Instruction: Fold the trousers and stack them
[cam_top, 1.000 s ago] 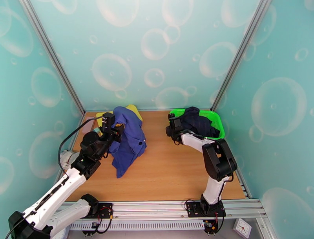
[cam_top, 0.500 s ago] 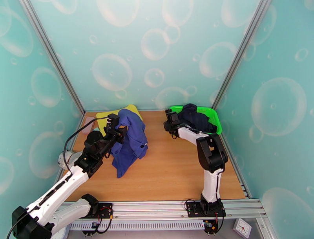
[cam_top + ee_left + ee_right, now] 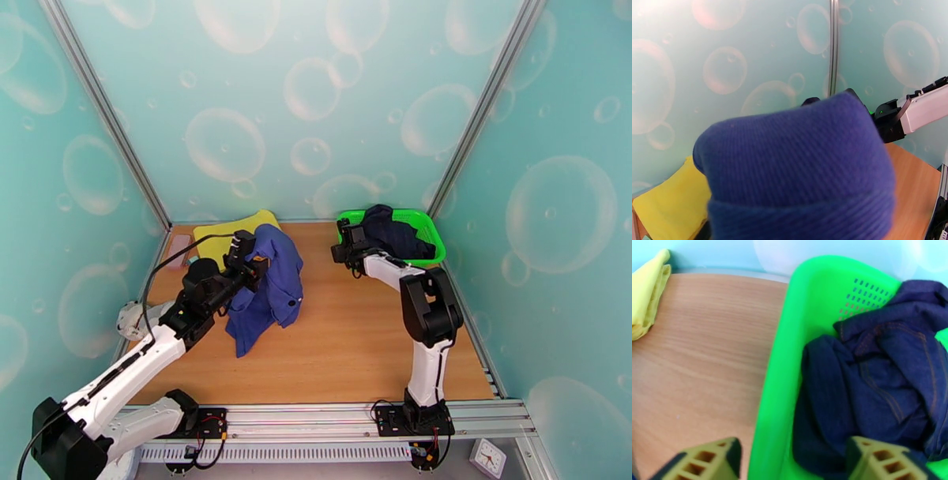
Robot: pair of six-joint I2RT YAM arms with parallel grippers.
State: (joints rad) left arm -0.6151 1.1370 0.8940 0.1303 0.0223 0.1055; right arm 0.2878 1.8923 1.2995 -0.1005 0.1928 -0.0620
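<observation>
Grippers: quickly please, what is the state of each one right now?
Left gripper: closed on the trousers, holding them partly lifted.
Right gripper: open, holding nothing, above the rim of the green basket.

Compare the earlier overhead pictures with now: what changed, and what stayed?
The left gripper, holding the trousers, carried their top rightward, uncovering more of the yellow cloth. The right gripper edged slightly farther back at the rim of the basket. The dark garment stayed inside it.
</observation>
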